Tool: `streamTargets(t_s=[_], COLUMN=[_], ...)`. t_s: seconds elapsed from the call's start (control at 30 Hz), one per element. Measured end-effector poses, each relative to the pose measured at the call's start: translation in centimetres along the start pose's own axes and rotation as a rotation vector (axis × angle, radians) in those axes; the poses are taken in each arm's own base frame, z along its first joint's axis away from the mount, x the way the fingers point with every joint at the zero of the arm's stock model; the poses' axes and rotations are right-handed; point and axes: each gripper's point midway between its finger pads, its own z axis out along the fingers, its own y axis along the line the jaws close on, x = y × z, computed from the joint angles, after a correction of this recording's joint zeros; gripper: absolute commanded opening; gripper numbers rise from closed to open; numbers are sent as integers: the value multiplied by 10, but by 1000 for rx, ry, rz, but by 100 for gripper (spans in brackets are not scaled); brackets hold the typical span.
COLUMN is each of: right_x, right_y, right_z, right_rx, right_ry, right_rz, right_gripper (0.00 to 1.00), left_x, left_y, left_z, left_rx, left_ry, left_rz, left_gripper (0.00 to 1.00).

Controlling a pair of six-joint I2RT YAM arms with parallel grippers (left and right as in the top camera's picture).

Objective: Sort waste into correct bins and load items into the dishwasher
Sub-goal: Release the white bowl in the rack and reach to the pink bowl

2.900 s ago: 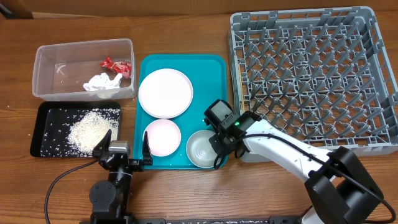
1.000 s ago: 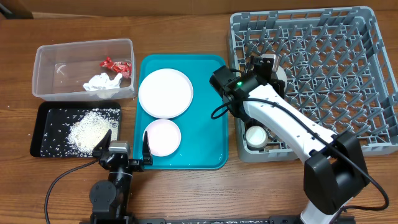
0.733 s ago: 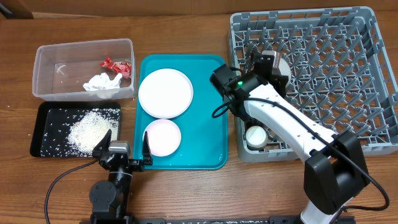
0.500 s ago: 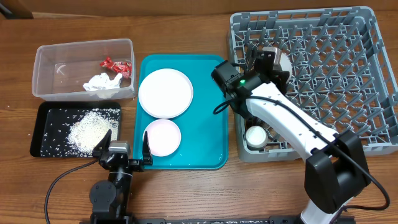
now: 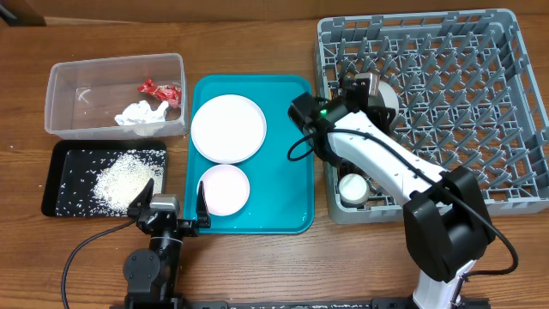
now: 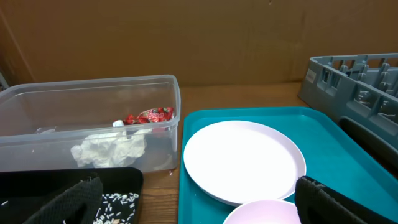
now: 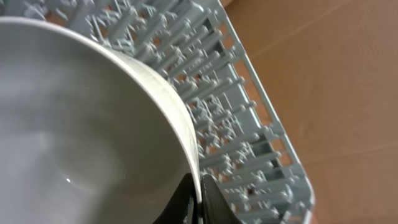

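Observation:
My right gripper (image 5: pixel 367 87) is shut on the rim of the pale bowl (image 5: pixel 386 93) and holds it tilted over the left side of the grey dish rack (image 5: pixel 506 112); in the right wrist view the bowl (image 7: pixel 81 118) fills the left and its rim sits between my fingertips (image 7: pixel 200 198). A small white cup (image 5: pixel 352 187) sits in the rack's front left corner. The large white plate (image 5: pixel 228 128) and the smaller plate (image 5: pixel 224 189) lie on the teal tray (image 5: pixel 287 172). My left gripper (image 5: pixel 169 209) is open and empty at the table's front. The red wrapper (image 5: pixel 163 90) and white napkin (image 5: pixel 140 112) lie in the clear tub (image 5: pixel 64 81). Rice (image 5: pixel 120 178) lies in the black tray (image 5: pixel 62 159).
In the left wrist view, the clear tub (image 6: pixel 37 106) with wrapper (image 6: pixel 148 116) and napkin (image 6: pixel 109 149) is at left, the large plate (image 6: pixel 242 158) on the teal tray (image 6: pixel 323 134) at centre, the rack's corner (image 6: pixel 354 81) at right. No chopsticks show.
My right gripper took the bowl from the teal tray and carried it up over the rack's left side. In the last half second it shifted slightly. The left arm has not moved.

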Motion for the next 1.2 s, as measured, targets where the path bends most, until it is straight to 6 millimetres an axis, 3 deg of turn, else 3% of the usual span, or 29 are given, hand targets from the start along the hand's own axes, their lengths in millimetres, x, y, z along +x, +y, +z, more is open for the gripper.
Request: streamTargets(t_s=[0.3, 0.67, 0.97, 1.2], right_x=[4, -24, -18, -10], right_y=[-4, -12, 2, -4], right_z=[-10, 1, 3, 2], right_rx=[13, 81, 17, 41], right_ry=[-13, -118, -68, -52], right_rz=[2, 109, 97, 3], right_gripper=[4, 4, 4, 4], left_x=[0, 0, 0, 0], left_y=[0, 0, 0, 0], left_z=[0, 0, 0, 0], left_rx=[0, 0, 0, 0], left_ry=[0, 0, 0, 0], left_rz=[0, 0, 0, 0], left_gripper=[100, 100, 100, 100])
